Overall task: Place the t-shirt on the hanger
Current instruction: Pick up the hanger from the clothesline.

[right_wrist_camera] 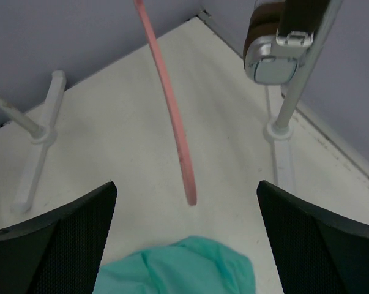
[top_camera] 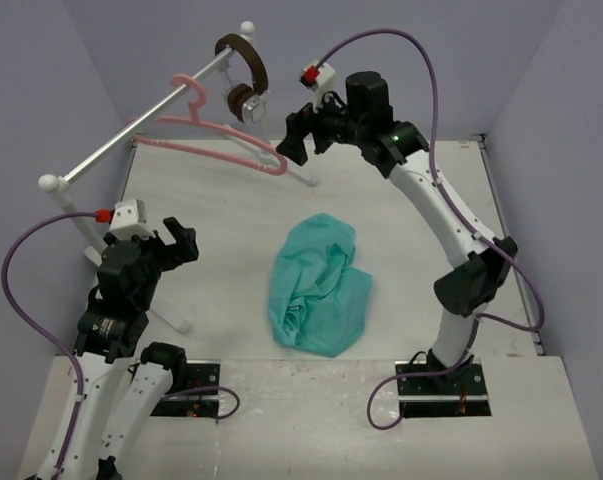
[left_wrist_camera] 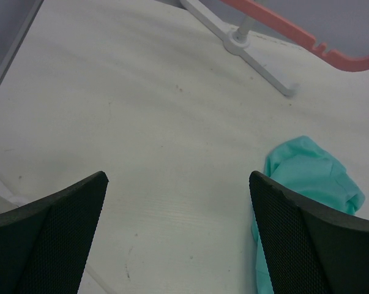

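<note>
The teal-green t-shirt (top_camera: 318, 287) lies crumpled in a heap on the table's middle; it also shows in the left wrist view (left_wrist_camera: 309, 171) and the right wrist view (right_wrist_camera: 178, 269). The pink hanger (top_camera: 213, 140) hangs by its hook from the white rail at the back left; its end shows edge-on in the right wrist view (right_wrist_camera: 172, 110). My right gripper (top_camera: 293, 135) is open and empty, raised just right of the hanger's right tip. My left gripper (top_camera: 184, 243) is open and empty at the left, well apart from the shirt.
A white metal rail stand (top_camera: 131, 130) crosses the back left, its feet (top_camera: 171, 315) on the table beside my left arm. Brown headphones (top_camera: 246, 80) hang on the rail's right end, close to my right gripper. Grey walls close in the back and sides.
</note>
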Tool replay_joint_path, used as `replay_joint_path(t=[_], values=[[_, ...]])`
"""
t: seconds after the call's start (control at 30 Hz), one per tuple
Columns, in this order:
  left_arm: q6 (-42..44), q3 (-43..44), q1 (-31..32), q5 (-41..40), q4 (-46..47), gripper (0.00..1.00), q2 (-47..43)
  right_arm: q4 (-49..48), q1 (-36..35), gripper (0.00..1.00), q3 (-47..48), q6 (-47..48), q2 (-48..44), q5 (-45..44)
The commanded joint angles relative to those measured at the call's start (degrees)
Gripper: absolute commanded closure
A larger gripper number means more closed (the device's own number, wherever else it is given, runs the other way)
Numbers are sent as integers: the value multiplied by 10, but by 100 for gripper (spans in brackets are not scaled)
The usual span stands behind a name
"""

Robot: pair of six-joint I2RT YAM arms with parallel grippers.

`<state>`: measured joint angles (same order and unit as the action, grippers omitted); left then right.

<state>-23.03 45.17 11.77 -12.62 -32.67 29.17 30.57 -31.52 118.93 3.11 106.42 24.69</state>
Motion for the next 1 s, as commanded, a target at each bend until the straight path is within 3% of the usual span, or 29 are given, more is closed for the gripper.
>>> replay_joint_path(t=[0.0,0.1,0.23,0.33,0.43,0.47,0.6,0.77,0.97], values=[[-4,-2,2,-3,14,0,18,29,-29,1,106,94,86,-22],[-4,-1,2,-5,13,0,20,36,-42,3,144,111,129,-2],[-4,-2,2,-9,12,0,17,17,-69,16,141,118,154,-19],[-4,-1,2,-6,12,0,18,-16,-72,42,142,103,174,-25],[-4,-2,3,-5,13,0,17,-28,-71,85,147,88,182,-21],[-4,-2,2,-5,13,0,16,-36,-72,90,143,81,181,-20],[-4,-3,2,-2,14,0,16,-44,-72,88,139,73,177,-10],[-4,-2,2,-1,15,0,15,-50,-72,100,124,63,164,-8],[-4,-2,2,1,16,0,14,-78,-71,100,80,18,100,-27]])
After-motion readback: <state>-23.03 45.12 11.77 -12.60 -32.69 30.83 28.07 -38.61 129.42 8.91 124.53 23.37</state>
